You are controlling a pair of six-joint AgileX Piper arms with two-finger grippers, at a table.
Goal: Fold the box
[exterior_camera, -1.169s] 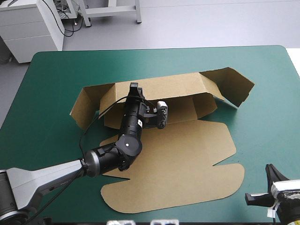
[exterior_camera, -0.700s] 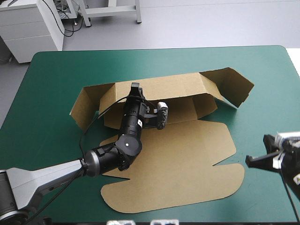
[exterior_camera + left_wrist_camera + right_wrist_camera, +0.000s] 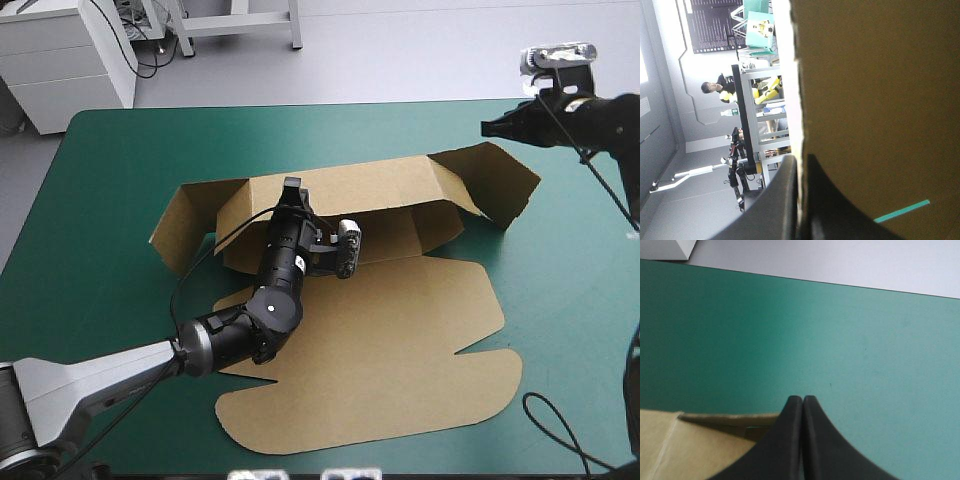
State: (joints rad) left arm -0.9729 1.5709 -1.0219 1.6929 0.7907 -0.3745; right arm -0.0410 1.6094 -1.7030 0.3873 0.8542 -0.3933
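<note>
The brown box (image 3: 400,330) lies mid-table, its large lid panel flat toward the front edge. The back wall (image 3: 370,185) stands raised, with side flaps angled out at both ends. My left gripper (image 3: 291,188) reaches over the floor panel and is shut on the back wall's top edge. In the left wrist view the board (image 3: 875,100) sits between the black fingers (image 3: 812,200). My right gripper (image 3: 488,127) hovers shut over the far right, just behind the raised right flap (image 3: 500,180). The right wrist view shows that gripper (image 3: 802,400) with a board corner (image 3: 690,445) under and beside it.
The teal-green cover (image 3: 120,170) shows all round the box. The table's far edge (image 3: 340,104) runs close behind the right gripper. A white cabinet (image 3: 60,60) and a metal frame stand on the floor beyond it.
My right arm has swung from the table's near right corner up to the far right, above the box's right flap. The left gripper stays on the back wall, almost unmoved.
</note>
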